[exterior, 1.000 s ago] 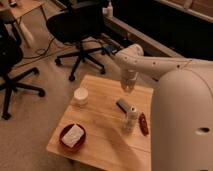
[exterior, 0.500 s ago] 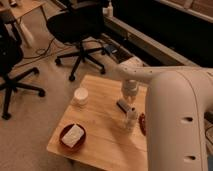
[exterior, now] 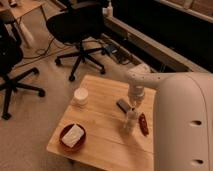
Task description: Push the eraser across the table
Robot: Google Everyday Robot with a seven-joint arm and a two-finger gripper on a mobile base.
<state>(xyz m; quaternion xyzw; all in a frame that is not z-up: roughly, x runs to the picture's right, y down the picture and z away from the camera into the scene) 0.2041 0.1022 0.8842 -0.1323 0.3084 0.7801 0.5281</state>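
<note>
The eraser (exterior: pixel 122 105) is a small dark grey block lying near the middle right of the wooden table (exterior: pixel 102 127). My white arm reaches in from the right and bends down over the table. The gripper (exterior: pixel 133 103) is at the eraser's right end, low over the table top, and seems to touch it. A bottle hides part of the eraser's right end.
A small pale bottle (exterior: pixel 130 120) stands just in front of the eraser. A reddish-brown object (exterior: pixel 143 124) lies to its right. A white cup (exterior: pixel 80 96) is at the left, and a red bowl (exterior: pixel 73 136) holding a white item at the front left. Black office chairs (exterior: pixel 80 25) stand behind.
The arm has swung down from above the table's far edge, bringing the gripper to the eraser's right end. The eraser has hardly moved.
</note>
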